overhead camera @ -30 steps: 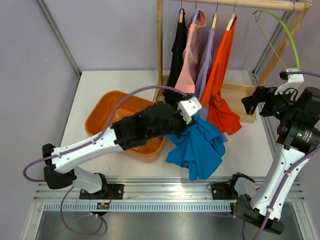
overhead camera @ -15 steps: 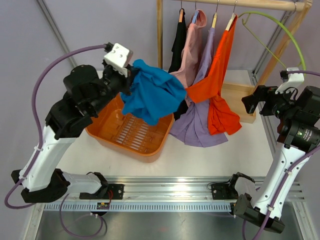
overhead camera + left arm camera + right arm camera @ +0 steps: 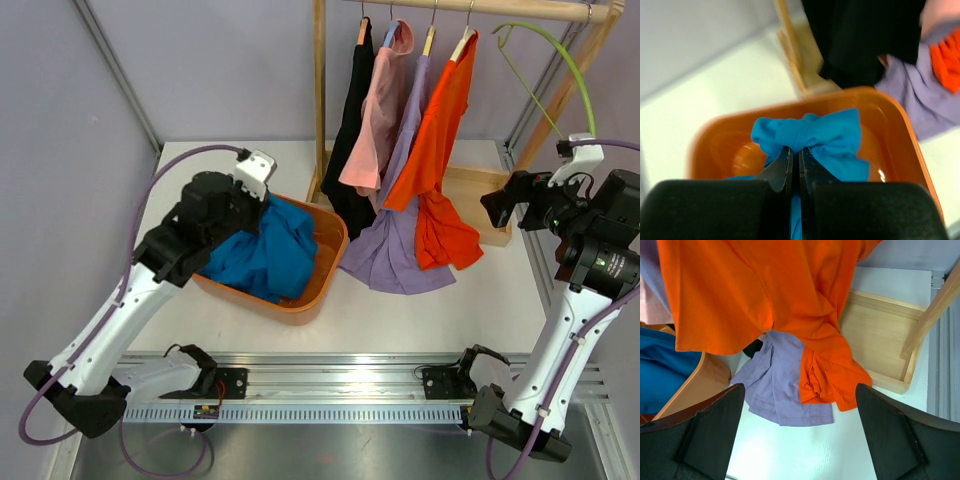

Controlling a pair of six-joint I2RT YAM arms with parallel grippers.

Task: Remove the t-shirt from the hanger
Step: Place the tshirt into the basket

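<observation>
My left gripper (image 3: 262, 203) is shut on a bunched fold of the blue t-shirt (image 3: 255, 262), holding it up above the orange basin (image 3: 322, 283). In the left wrist view the jaws (image 3: 795, 150) are pressed together on the blue t-shirt (image 3: 812, 135), with the basin's rim (image 3: 900, 131) around it. An empty green hanger (image 3: 572, 62) hangs at the right end of the wooden rail (image 3: 500, 8). My right gripper (image 3: 497, 210) stands open in the air at the right of the rack, its fingers (image 3: 715, 425) wide apart with nothing between them (image 3: 799, 390).
Black (image 3: 352, 110), pink (image 3: 378, 110), lilac (image 3: 395, 250) and orange (image 3: 445, 150) shirts hang on the rail, the last two trailing onto the table. The rack's wooden post (image 3: 319, 90) stands just right of the basin, and its base tray (image 3: 880, 340) lies under the orange shirt (image 3: 765, 290).
My left arm has swung the blue t-shirt from in front of the rack up and leftward, then lowered it toward the basin. The green hanger has swayed. The right arm has barely moved.
</observation>
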